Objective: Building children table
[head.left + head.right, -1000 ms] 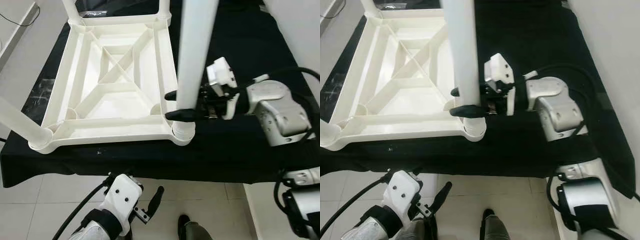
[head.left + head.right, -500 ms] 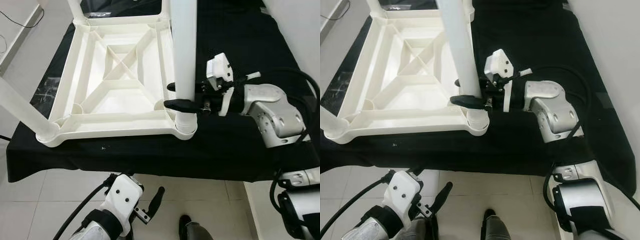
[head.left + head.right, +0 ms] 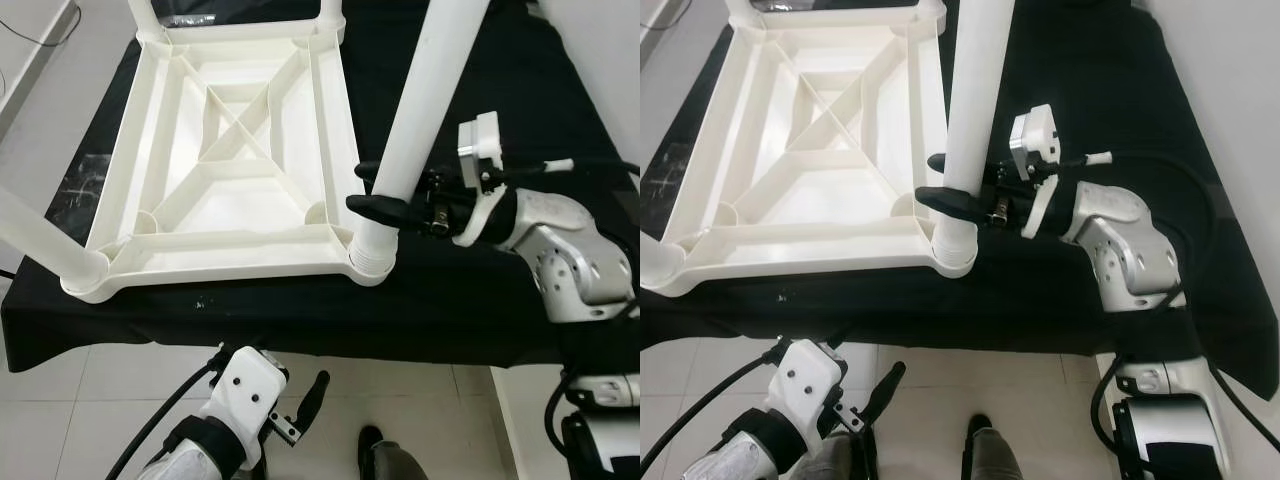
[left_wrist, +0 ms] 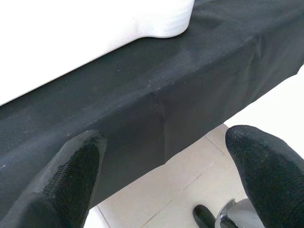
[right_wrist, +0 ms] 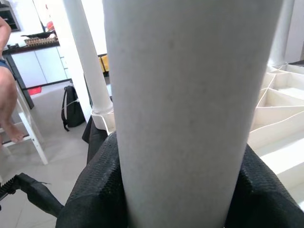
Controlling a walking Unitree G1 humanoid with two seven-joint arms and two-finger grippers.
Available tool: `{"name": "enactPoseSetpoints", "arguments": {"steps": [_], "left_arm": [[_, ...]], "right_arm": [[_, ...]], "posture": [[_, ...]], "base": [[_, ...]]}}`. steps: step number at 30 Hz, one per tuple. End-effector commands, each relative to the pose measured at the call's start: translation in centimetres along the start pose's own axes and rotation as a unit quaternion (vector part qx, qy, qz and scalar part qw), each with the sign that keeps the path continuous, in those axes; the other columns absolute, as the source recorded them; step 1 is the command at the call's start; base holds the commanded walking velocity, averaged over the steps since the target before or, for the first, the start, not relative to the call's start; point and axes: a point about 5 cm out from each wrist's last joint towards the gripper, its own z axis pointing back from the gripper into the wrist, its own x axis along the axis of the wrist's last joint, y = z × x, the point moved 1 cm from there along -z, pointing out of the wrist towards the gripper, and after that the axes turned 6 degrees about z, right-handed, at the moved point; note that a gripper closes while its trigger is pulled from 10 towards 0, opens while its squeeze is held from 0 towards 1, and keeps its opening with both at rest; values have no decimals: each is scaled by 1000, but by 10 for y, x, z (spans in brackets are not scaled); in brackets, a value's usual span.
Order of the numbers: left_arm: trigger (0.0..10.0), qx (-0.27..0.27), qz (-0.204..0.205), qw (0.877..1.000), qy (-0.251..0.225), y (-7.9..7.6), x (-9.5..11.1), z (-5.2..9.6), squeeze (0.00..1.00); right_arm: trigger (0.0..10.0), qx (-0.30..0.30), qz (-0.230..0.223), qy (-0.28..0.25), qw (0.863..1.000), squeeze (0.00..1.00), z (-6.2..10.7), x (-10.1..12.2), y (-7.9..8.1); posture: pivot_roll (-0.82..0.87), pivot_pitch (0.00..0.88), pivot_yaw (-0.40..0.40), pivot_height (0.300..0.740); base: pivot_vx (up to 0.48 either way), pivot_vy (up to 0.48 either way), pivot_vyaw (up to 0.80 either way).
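Right hand (image 3: 375,192) grips table leg (image 3: 420,110), seemingly tilted rightward from socket (image 3: 370,262).

A matt black cloth (image 3: 480,300) covers the bench and hangs over its near edge in soft folds. Below it lies a floor of large pale glossy tiles (image 3: 110,390) with thin grey grout lines. A plain white wall (image 3: 1230,90) rises just beside the bench's right side. In the right wrist view the room behind holds a low white cabinet (image 5: 33,64) under a dark top, a black backpack (image 5: 71,113) standing on the floor near it, and a white wooden step stool (image 5: 28,135) with a person's bare leg (image 5: 8,104) on it. Light is even and bright.
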Motion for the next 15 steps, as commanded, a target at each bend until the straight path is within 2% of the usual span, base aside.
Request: {"name": "enactPoseSetpoints", "arguments": {"steps": [1, 8, 11, 15], "left_arm": [[10000, 0, 4, 1000, 15, -1, -6, 2, 0], [10000, 1, 2, 1000, 15, 0, -6, 2, 0], [10000, 1, 1, 1000, 16, 0, -6, 2, 0], [10000, 1, 1, 1000, 16, 0, -6, 2, 0]], "right_arm": [[10000, 6, -9, -4, 1000, 0, 1, -4, 7], [10000, 2, 6, 6, 1000, 0, -3, -9, 15], [10000, 12, 29, 35, 999, 0, -7, -14, 23], [10000, 12, 41, 51, 998, 0, -7, -15, 24]], "posture": [[78, 353, 11, 740], [79, 351, 14, 740], [81, 351, 16, 740], [81, 351, 16, 740]], "base": [[0, 0, 0], [0, 0, 0], [0, 0, 0], [0, 0, 0]]}}
